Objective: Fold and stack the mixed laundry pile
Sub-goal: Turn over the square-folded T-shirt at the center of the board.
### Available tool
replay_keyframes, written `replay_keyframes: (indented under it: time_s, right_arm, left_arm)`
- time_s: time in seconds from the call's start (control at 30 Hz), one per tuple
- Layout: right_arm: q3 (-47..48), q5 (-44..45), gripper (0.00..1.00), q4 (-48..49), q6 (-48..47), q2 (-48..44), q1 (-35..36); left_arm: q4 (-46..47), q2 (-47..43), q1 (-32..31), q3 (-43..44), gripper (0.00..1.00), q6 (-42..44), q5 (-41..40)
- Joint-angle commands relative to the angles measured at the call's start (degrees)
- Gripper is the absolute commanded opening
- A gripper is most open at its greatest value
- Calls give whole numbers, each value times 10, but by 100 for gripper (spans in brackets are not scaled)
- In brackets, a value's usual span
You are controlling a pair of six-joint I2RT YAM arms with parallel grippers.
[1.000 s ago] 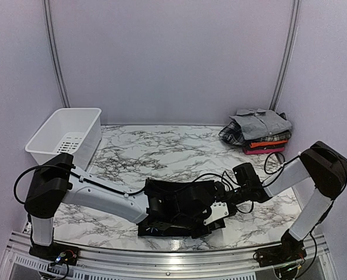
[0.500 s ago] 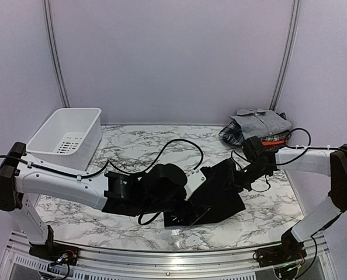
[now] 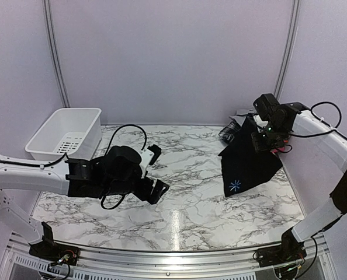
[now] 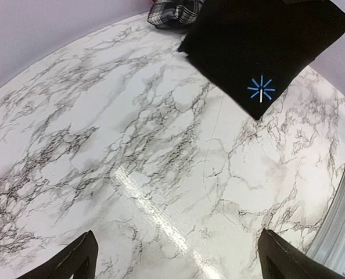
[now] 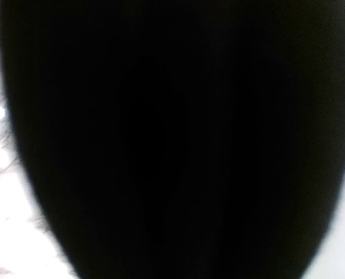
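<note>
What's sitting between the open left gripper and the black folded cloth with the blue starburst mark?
Nothing: only bare white marble tabletop lies between the left gripper and the black folded cloth, clearest in the left wrist view.

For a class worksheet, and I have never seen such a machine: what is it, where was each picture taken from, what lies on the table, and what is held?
Two robot arms are bolted at the near edge of a marble table. The wide picture comes from a fixed camera above and behind them; the other two come from cameras on the wrists. The left hand is open and empty above the table. The right hand is shut on a black cloth with a small blue star mark, which hangs from it and nearly fills that wrist's picture. Behind it, in the far right corner, lies a pile of clothes. A white basket stands at the far left.
</note>
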Motion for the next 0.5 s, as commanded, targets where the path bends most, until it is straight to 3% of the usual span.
replay_keyframes:
  time_s: [0.0,0.13,0.23,0.47]
  right_arm:
    - [101,177,0,-72,-28,20,9]
    - [211,210,0,-120,-10,94,100]
    - [233,197,0,-148,20,177,179]
    - [219,33,0,-93,84,320,294]
  left_arm:
    - [-35,-53,22,-31,99,-32,-21]
    - [-48,-78,41,-47,99,-42,-35]
    - [-57,-86,52,-48,99,-47,-39]
    - [-79,-120,86,-47,99,-72,-39]
